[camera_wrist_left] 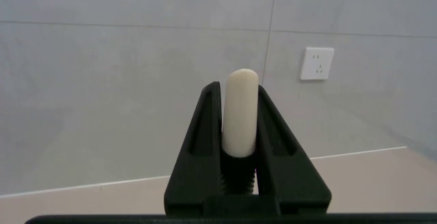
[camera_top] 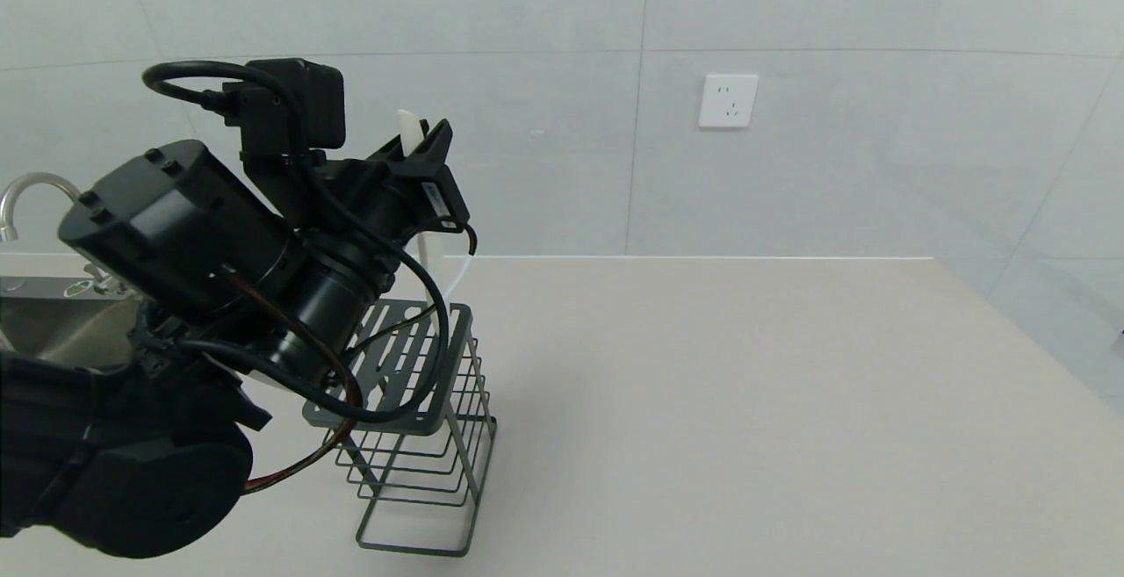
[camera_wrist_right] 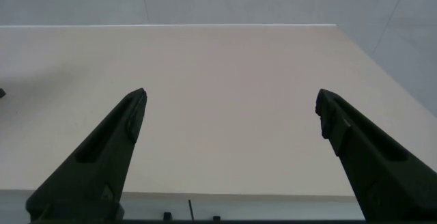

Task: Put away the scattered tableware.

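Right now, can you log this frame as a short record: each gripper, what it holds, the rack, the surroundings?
left gripper: shut on white utensil handle, rounded end pointing up
right gripper: open, empty, over the countertop
wire rack: dark, standing on the countertop, below the left gripper in the head view
sink: at the robot's left, beside the rack
wall socket: behind the countertop
unclear: utensil type

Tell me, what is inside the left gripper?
A white, round-ended piece of tableware is clamped in the left gripper. The gripper covers its middle, so its kind cannot be told.
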Motion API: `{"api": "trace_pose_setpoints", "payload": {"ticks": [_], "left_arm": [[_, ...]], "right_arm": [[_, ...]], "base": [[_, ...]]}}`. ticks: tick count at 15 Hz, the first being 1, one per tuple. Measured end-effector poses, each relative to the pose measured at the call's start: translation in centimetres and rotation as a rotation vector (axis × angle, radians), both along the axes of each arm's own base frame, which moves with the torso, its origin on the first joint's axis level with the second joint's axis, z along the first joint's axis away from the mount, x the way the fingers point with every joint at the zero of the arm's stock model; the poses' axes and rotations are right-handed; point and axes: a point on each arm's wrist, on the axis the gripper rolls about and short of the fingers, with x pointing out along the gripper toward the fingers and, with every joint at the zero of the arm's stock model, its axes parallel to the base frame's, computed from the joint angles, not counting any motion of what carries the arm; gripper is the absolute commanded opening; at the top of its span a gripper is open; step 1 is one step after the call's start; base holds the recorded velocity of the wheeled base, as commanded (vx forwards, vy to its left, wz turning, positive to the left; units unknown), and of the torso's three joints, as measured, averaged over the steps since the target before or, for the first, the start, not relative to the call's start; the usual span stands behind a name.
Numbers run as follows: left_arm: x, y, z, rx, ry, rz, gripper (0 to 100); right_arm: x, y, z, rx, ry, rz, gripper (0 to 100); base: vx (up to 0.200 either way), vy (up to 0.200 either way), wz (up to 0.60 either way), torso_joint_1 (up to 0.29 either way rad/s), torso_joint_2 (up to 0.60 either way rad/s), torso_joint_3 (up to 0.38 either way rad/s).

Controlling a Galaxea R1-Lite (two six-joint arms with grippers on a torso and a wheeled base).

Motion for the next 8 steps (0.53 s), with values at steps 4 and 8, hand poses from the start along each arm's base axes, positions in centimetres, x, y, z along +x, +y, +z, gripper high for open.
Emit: {"api": "trace_pose_setpoints", "payload": {"ticks": [4,8], "left_arm": [[-0.13,0.10,-0.42,0.003,0.002,-0.001,0],[-0.16,0.07,-0.53,0.006,0.006,-0.002,0]], "right_arm": [[0.00,0.00,0.00,0.000,0.000,0.000,100],[0.00,0.00,0.00,0.000,0.000,0.000,100]], "base": [[0.000,0.000,0.00,0.000,0.00,0.000],[0.000,0.000,0.00,0.000,0.00,0.000]]}}
